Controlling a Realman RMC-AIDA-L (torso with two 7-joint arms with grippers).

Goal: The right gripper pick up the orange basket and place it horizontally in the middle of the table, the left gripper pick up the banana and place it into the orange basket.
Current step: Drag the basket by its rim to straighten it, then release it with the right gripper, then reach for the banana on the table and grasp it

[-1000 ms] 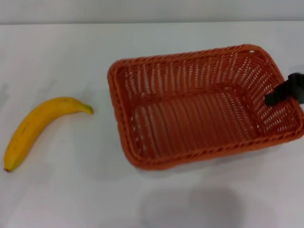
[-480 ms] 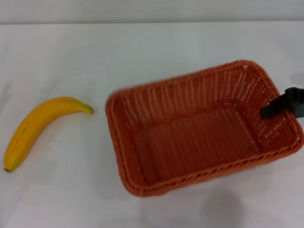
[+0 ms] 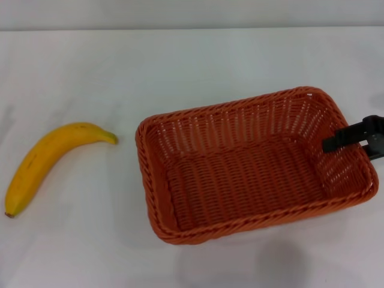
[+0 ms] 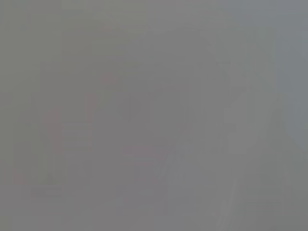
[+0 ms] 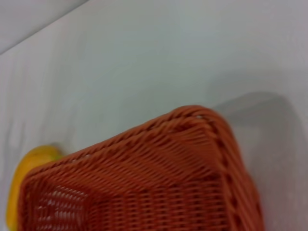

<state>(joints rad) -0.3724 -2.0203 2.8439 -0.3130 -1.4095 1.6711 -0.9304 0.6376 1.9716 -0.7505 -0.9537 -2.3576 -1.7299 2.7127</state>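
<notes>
The orange basket [image 3: 252, 174] is at centre-right of the white table [image 3: 180, 66], its long side roughly across my view and its right end a little farther back. My right gripper [image 3: 349, 139] reaches in from the right edge, opening on the basket's right wall; one black finger [image 3: 337, 140] shows inside the rim. The banana [image 3: 48, 159] lies alone at the left, apart from the basket. The right wrist view shows the basket's rim [image 5: 192, 120] close up, with a bit of banana [image 5: 29, 166] beyond it. The left gripper is out of view, and the left wrist view shows only grey haze.
Bare white tabletop surrounds both objects, with open room between banana and basket. The table's far edge [image 3: 192, 28] runs along the back. A soft shadow [image 3: 282, 264] lies on the table in front of the basket.
The basket has travelled toward the front of the table with the right gripper holding it, and turned slightly. The banana has not moved.
</notes>
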